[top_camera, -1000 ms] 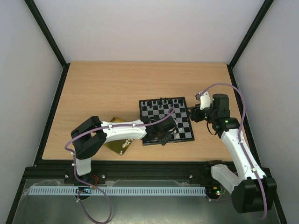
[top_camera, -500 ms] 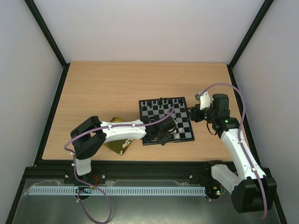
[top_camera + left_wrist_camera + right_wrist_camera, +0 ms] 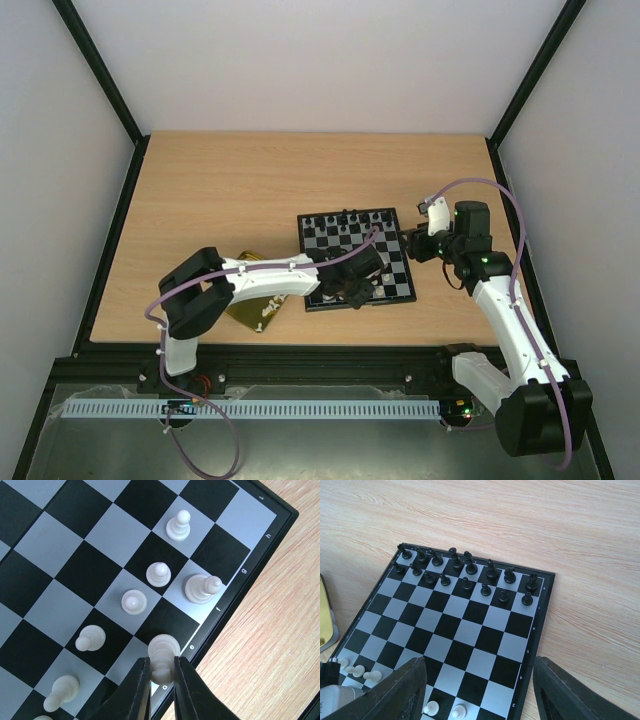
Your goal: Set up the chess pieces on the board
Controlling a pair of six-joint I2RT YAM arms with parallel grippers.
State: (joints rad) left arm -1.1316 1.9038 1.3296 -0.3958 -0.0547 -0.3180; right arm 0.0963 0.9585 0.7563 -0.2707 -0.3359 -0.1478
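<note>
I've blk men set, white approx half. My L gripper pinches a white piece at board edge; R gripper gapes.

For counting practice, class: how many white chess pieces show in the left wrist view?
7 white chess pieces: one in the left hand, one on the board's edge row, five along the next row. An eighth may peek in at the bottom edge.

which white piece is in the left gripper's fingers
The white piece at lower centre in the left wrist view, by the board's rim, pinched in the left gripper; the other white pieces stand free.
</note>
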